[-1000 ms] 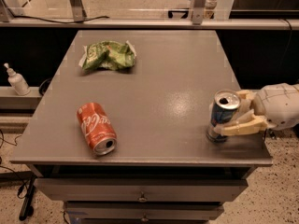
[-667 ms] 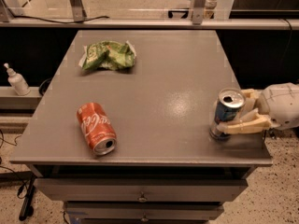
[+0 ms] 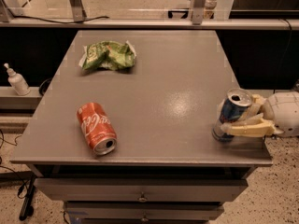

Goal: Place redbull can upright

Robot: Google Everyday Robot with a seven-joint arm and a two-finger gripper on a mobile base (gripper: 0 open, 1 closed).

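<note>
The redbull can (image 3: pixel 230 113), slim, blue and silver with a silver top, stands nearly upright and slightly tilted at the table's front right corner. My gripper (image 3: pixel 243 120) reaches in from the right, its cream fingers (image 3: pixel 247 128) on either side of the can and opening. The can's base is at or just above the table top (image 3: pixel 163 92).
A red Coca-Cola can (image 3: pixel 96 127) lies on its side at the front left. A crumpled green chip bag (image 3: pixel 108 55) lies at the back left. A white pump bottle (image 3: pixel 17 80) stands on a ledge left of the table. The right table edge is next to the gripper.
The gripper and the can have shifted slightly to the right and the can leans a little more. Nothing else has moved.
</note>
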